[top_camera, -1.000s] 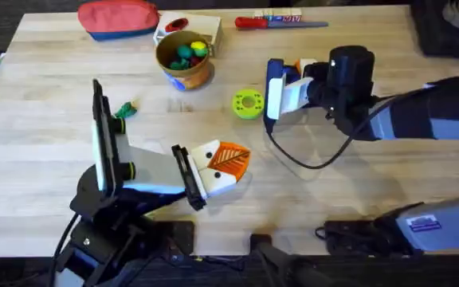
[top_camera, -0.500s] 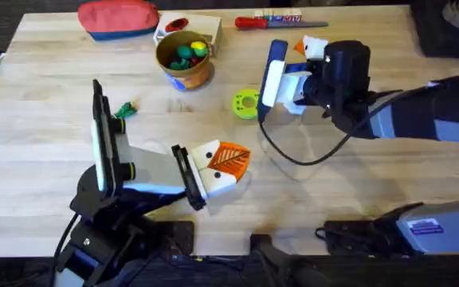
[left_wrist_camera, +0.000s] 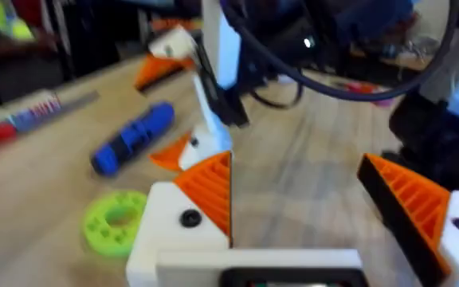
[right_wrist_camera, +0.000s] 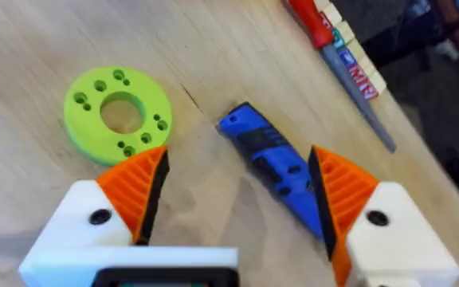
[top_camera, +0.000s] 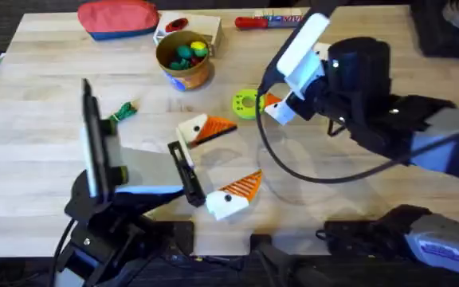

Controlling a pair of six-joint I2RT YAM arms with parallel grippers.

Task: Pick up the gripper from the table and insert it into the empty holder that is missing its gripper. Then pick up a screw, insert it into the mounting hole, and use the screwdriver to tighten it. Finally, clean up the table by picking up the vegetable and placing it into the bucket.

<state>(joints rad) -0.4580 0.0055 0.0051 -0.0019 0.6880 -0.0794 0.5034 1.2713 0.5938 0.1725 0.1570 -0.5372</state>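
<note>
The blue screwdriver [right_wrist_camera: 273,163] lies flat on the table beside the green disc [right_wrist_camera: 116,113]. My right gripper [right_wrist_camera: 237,187] hangs open over it, touching nothing, and rises large in the overhead view [top_camera: 287,76]. My left gripper [top_camera: 233,157] is open above the table's middle. Both its white holders carry orange ribbed pads [left_wrist_camera: 213,191], and a dark spot sits in each mounting hole. No loose gripper or screw is in view. The left wrist view shows the screwdriver [left_wrist_camera: 134,135] farther off. The green vegetable [top_camera: 123,111] lies left of centre. The bucket [top_camera: 184,57] stands behind.
A red-handled file [top_camera: 269,21] lies at the back edge. A red pouch [top_camera: 118,17] and a white box [top_camera: 202,25] sit behind the bucket, which holds toy foods. A black cable [top_camera: 293,171] loops across the table under the right arm.
My right gripper let go of the blue screwdriver, which now lies on the table, and rose toward the camera. My left gripper opened wide.
</note>
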